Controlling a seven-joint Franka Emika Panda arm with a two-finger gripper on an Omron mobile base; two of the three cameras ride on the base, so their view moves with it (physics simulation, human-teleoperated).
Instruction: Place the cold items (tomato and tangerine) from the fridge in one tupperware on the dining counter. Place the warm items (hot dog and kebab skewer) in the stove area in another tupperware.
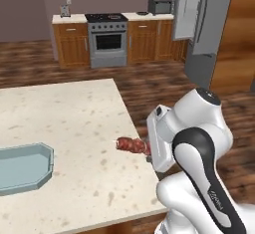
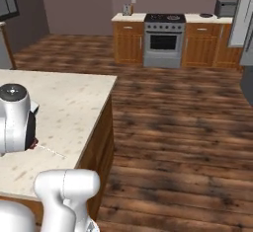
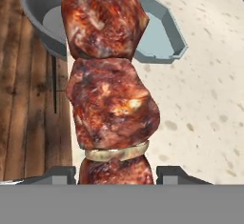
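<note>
1. hand view puts the kebab skewer right up the middle of the frame: big browned meat chunks stacked along it, with a pale ring slice low down.
2. the gripper has its two dark finger tips on either side of the skewer's lower end, closed onto it, so the skewer is held.
3. past the meat, the pale teal container with cut corners sits on the dining counter, which is beige and speckled; the skewer hides part of the container.
4. a grey round stool seat stands beside the counter edge over the wood floor.
5. left base view shows the skewer sticking out sideways from the white hand, above the counter near its right edge; whether it touches the top cannot be told.
6. the teal container lies at the left of that view, well apart from the skewer.
7. across the wood floor stands the stove area, a silver range between brown cabinets, with the grey fridge to its right, door open.
8. right base view shows a thin skewer tip over the counter beside the arm, and the range at the back wall.
</note>
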